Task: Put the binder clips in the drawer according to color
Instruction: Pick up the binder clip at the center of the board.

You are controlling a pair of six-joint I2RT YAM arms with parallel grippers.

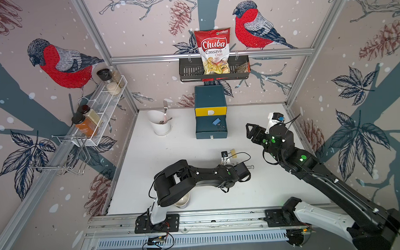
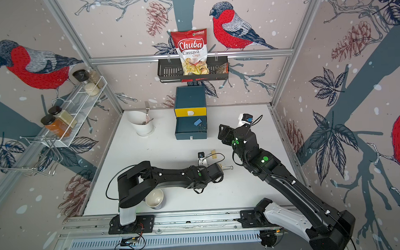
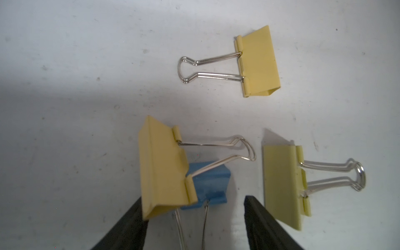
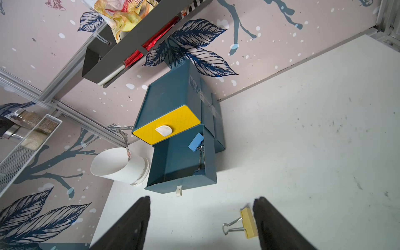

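Observation:
The drawer [image 1: 210, 100] stands at the back wall, its yellow top drawer shut. The teal middle drawer [image 4: 171, 164] is pulled out, with two blue binder clips [image 4: 195, 143] inside. My left gripper [image 3: 194, 220] hangs open over a cluster on the table. A tilted yellow clip [image 3: 164, 168] leans on a blue clip [image 3: 207, 184], whose wire handles run between my fingers. Two more yellow clips [image 3: 257, 62] [image 3: 283, 184] lie beside them. My right gripper [image 4: 201, 216] is open and empty, in front of the drawer, with a yellow clip [image 4: 249, 223] by one finger.
A white cup with a fork [image 1: 160, 124] stands left of the drawer. A white bowl [image 1: 182, 199] sits under the left arm. A black wall basket [image 1: 188, 71] holding a chips bag hangs above the drawer. A wire shelf [image 1: 104, 106] with spice jars lines the left wall.

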